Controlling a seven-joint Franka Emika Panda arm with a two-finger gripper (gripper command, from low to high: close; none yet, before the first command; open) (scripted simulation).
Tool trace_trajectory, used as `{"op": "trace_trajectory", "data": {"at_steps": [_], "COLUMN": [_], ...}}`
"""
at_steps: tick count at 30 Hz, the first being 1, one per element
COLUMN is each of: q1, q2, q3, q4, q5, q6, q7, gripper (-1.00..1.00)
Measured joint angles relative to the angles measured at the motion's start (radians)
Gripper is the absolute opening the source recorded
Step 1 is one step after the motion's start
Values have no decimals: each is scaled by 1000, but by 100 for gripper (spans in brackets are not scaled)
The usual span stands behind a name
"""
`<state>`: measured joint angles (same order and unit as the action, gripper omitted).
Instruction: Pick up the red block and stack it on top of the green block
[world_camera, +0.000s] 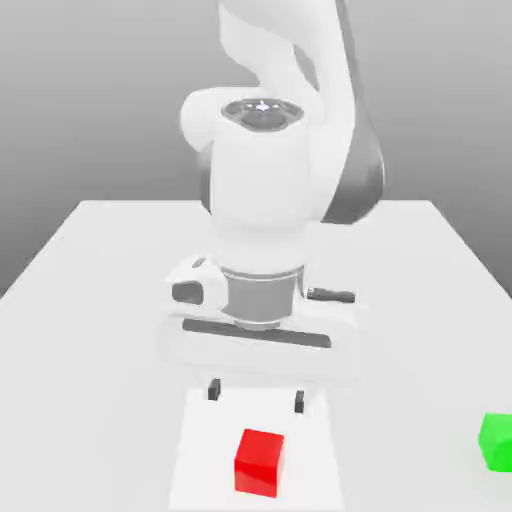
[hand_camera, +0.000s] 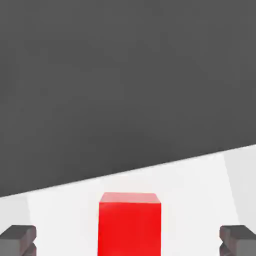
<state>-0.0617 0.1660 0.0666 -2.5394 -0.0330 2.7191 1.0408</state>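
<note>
a smooth, matte red block (world_camera: 260, 462), cube-shaped, is seen on the white table (world_camera: 90, 260) below the gripper (world_camera: 255, 396), whose 2 dark fingers (hand_camera: 18, 239) are spread wide apart, nothing held. the glossy green block (world_camera: 496, 441) is seen well apart, at the exterior view's right edge.

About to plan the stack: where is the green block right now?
The green block rests on the white table at the exterior view's far right edge, well apart from the red block, which lies below the open gripper.
</note>
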Motion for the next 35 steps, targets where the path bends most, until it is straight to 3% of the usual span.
{"op": "trace_trajectory", "data": {"at_steps": [4, 5, 12, 17, 26, 30, 31, 35], "q1": [12, 16, 16, 7, 235, 359, 380, 380], "q2": [145, 175, 179, 27, 39, 162, 200, 200], "q3": [-16, -21, -21, -1, 220, 254, 240, 240], "q4": [16, 20, 21, -1, 137, 216, 224, 224], "q5": [-17, -21, -24, 2, -74, -174, -199, -199], "q6": [116, 141, 145, 15, -126, -92, -64, -64], "q7": [16, 19, 22, 2, -45, -17, -2, -2], "gripper": [0, -100, -100, -100, -100, -100, 100, 100]}}
